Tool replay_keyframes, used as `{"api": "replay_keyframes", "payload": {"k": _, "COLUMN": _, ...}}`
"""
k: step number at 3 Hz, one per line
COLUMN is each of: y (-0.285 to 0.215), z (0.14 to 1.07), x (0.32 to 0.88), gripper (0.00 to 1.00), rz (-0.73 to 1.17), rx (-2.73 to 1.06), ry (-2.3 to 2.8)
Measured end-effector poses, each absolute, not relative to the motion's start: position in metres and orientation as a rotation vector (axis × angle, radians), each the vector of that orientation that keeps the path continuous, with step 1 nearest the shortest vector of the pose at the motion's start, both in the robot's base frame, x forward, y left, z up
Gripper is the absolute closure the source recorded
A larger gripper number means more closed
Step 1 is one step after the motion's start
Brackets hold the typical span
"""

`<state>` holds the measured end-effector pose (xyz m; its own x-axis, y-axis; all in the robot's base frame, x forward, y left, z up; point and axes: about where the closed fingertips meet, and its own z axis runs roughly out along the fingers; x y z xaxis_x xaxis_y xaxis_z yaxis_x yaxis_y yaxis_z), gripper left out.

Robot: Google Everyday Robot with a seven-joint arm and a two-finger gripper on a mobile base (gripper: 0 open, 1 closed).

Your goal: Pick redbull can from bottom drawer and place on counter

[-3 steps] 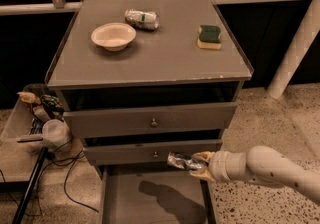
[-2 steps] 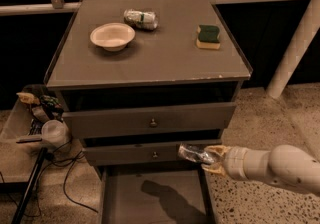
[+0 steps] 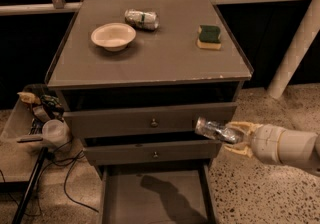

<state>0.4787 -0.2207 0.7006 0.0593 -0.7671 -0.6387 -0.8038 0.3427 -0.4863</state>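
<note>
My gripper (image 3: 234,137) is shut on the redbull can (image 3: 215,130), a slim silver can held lying on its side. It hangs in the air at the right end of the upper drawer fronts, above the open bottom drawer (image 3: 155,199), which shows only a bare grey tray with my arm's shadow on it. The counter (image 3: 165,53) is above and behind the can. My white arm comes in from the right edge.
On the counter are a cream bowl (image 3: 113,36), a silver can with a green band (image 3: 141,19) and a green-and-yellow sponge (image 3: 208,36). Two shut drawers with small knobs (image 3: 154,123) sit below. Clutter, a cup and cables lie at the left (image 3: 47,128). A white pole (image 3: 297,43) stands at right.
My gripper has risen and moved right with the can, from just above the bottom drawer to the height of the top drawer front.
</note>
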Motion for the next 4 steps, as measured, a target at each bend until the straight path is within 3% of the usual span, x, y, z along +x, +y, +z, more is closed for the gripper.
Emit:
{"api": "replay_keyframes", "payload": {"k": 2, "y": -0.185, "z": 0.808, "x": 0.511, "gripper": 1.00, "rz": -0.051, "rx": -1.518, "ry": 1.519}}
{"api": "replay_keyframes", "payload": {"k": 4, "y": -0.178, "z": 0.818, "x": 0.527, "gripper": 1.00, "rz": -0.054, "rx": -1.537, "ry": 1.484}}
